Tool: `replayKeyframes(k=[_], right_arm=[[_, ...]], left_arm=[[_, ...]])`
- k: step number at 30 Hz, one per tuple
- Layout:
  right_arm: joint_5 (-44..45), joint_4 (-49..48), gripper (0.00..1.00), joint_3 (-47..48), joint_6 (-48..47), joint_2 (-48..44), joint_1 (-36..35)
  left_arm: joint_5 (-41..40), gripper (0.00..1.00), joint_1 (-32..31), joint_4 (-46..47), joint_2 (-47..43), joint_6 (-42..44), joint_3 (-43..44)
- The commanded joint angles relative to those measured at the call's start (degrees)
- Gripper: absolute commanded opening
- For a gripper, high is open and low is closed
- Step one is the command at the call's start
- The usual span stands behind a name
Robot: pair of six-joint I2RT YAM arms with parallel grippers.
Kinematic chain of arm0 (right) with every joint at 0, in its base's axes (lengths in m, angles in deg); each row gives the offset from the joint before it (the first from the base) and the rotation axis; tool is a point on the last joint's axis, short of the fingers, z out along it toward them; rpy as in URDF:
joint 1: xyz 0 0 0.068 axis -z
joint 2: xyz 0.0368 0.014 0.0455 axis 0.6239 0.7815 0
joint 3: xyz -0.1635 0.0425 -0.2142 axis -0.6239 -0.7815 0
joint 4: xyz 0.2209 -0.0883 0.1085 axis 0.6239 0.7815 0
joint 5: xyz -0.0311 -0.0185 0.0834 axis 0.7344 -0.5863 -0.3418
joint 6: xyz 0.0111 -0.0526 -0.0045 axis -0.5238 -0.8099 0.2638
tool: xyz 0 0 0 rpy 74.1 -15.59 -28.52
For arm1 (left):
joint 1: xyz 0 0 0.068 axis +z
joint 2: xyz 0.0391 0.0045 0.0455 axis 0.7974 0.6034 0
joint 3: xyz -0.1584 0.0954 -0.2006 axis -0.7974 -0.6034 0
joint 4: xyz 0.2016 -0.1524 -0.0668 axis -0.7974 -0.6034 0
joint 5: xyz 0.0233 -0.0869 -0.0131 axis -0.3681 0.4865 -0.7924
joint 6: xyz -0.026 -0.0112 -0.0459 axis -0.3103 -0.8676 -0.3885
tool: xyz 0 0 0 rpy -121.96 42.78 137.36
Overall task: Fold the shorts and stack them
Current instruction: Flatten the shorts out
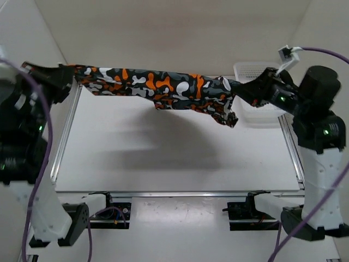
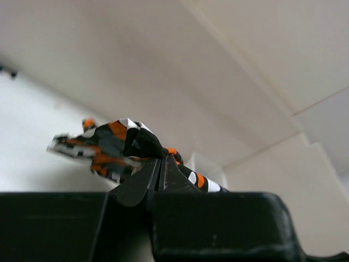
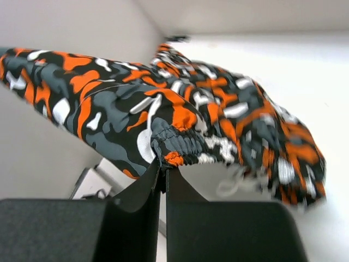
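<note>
The camouflage shorts (image 1: 163,87), printed in orange, black, grey and white, hang stretched in the air above the table between my two grippers. My left gripper (image 1: 70,75) is shut on their left end at the far left; in the left wrist view the fabric (image 2: 117,144) bunches at the fingertips of that gripper (image 2: 161,157). My right gripper (image 1: 240,87) is shut on the elastic waistband at the right end, seen close in the right wrist view as gathered cloth (image 3: 180,144) above its closed fingers (image 3: 163,166). A loose part sags lower near the right end.
A white mesh basket (image 1: 256,71) stands at the back right of the table, partly behind my right arm. The white table top (image 1: 174,158) lies below the shorts, edged by metal rails at left, right and front.
</note>
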Motion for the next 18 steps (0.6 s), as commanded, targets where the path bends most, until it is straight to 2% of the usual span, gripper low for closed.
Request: replayKeyframes(k=[1,4,7,13,16,18], right_arm=[[-10.7,0.5,0.0,3.7,-2.4,-5.7,0.2],[-13.4,0.0,0.0,6.6,-2.9,-8.3,0.2],[-15.5,-0.6,0.0,8.5,-2.9,-10.6,-0.4],[-14.2,-0.6,0.0,9.1,-1.6,-12.0,-0.4],[-11.1,0.0,0.0,6.3,-1.0,-12.0,-0.4],[-8.6,0.6,0.0,2.7,-1.0,-12.0,-0.4]], left_arm=[[-6.6,0.1,0.4,-0.7,-4.7,1.3,4.5],[-10.9,0.1,0.4,-2.8,-5.3,3.1,11.7],[-11.4,0.1,0.4,-4.5,-5.3,3.9,18.7],[-11.9,0.1,0.4,-2.5,-6.8,4.4,20.6],[-11.9,0.1,0.4,-3.7,-3.5,5.9,22.5],[-11.3,0.1,0.4,-3.7,-2.7,6.5,19.3]])
